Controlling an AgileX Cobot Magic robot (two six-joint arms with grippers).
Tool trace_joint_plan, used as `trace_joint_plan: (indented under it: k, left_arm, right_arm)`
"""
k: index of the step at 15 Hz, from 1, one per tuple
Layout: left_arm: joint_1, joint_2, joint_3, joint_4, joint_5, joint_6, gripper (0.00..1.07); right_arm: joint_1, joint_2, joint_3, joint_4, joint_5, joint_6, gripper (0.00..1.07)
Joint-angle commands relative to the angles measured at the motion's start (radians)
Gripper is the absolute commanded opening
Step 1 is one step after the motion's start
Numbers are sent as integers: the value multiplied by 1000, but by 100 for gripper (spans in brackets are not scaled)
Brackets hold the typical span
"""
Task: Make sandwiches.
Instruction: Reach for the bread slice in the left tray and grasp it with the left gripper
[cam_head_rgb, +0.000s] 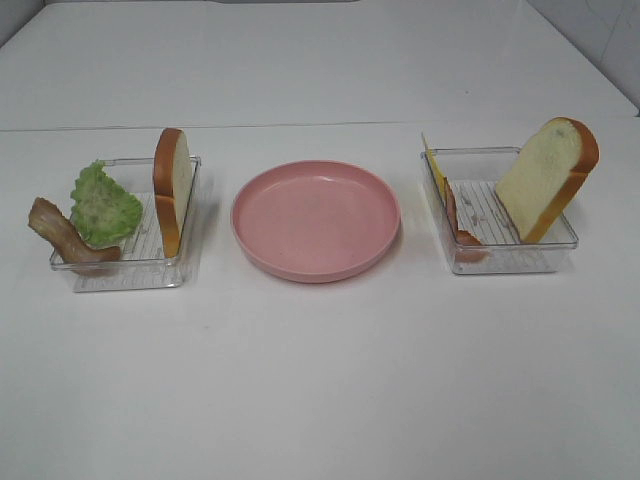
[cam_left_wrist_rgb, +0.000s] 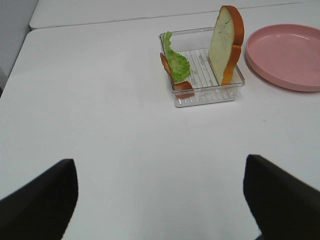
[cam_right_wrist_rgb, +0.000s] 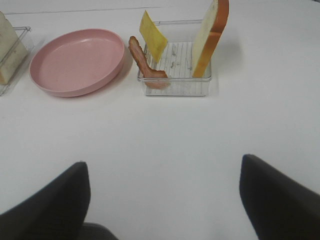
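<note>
**Exterior high.**
- A white counter with a seam along its far edge; its near edge is cut off.
- The sandwich parts lie unstacked in two clear trays on the far half.
- Left tray, toward the left edge:
  - The left bread slice stands on edge against the wall nearest the plate.
  - The lettuce leaf leans upright in the middle.
  - The left bacon strip hangs over the outer rim.
- The pink plate sits between the trays, apart from both.
- Right tray, toward the right edge:
  - The right bread slice tilts against the outer wall, rising past the rim.
  - The cheese slice is seen edge-on as a thin yellow sliver, hard to make out.
  - The right bacon strip is partly masked by the tray wall.
- Neither arm shows here.

**Left wrist.**
- The left gripper has its dark fingers spread wide and grips nothing. Only their tips show.
- The left tray is well ahead of it, holding the bread, the lettuce and the bacon. The bacon is mostly hidden behind the leaf.
- The plate is cut off by the frame.

**Right wrist.**
- The right gripper has its fingers splayed apart, with nothing between them.
- The right tray is well ahead of it:
  - The cheese leans on the plate-side wall.
  - The bacon drapes over that same rim.
  - The bread has its top cropped.
- The plate lies just beside the tray.
- A corner of the left bread shows at the frame border.
</note>
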Motion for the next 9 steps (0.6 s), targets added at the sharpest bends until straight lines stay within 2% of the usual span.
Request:
trace_joint_plan:
  k: [1,9]
  left_arm:
    - [4,-19,2,-4,-3,-1,85]
    - [4,-19,2,-4,-3,-1,85]
  right_arm:
    - [-3,-13,2,3,-9,-5,77]
    - [-3,-13,2,3,-9,-5,77]
